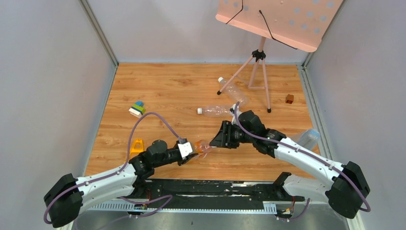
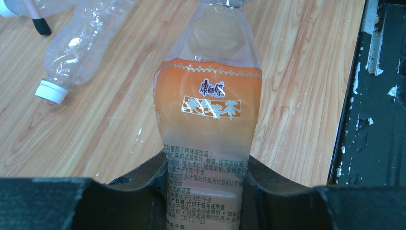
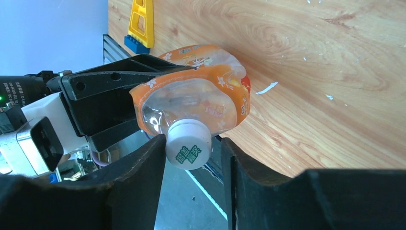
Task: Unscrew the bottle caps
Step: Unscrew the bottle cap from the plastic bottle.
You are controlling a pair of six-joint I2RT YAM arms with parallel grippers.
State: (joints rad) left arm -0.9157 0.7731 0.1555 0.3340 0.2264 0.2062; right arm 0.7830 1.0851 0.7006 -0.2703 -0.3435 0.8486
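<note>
An orange-labelled bottle (image 2: 208, 105) hangs just above the table, my left gripper (image 2: 207, 191) shut on its lower body. From above, the bottle (image 1: 203, 146) sits between both grippers. Its white bottle cap (image 3: 188, 144) points at my right gripper (image 3: 191, 158), whose jaws stand on either side of it. One finger (image 3: 143, 167) touches the cap and the other finger (image 3: 239, 167) stands a little off it, so the gripper is open. A clear bottle (image 1: 215, 111) with a white cap (image 1: 199, 111) lies mid-table, also seen as the clear bottle (image 2: 81, 45) with its cap (image 2: 51, 91).
A second clear bottle (image 1: 234, 91) with a white cap (image 1: 220, 80) lies by the pink stand's tripod (image 1: 258, 72). Another bottle (image 1: 309, 138) lies at the right edge. A brown cube (image 1: 289, 98), a yellow block (image 1: 137, 145) and stacked blocks (image 1: 138, 109) sit on the wood.
</note>
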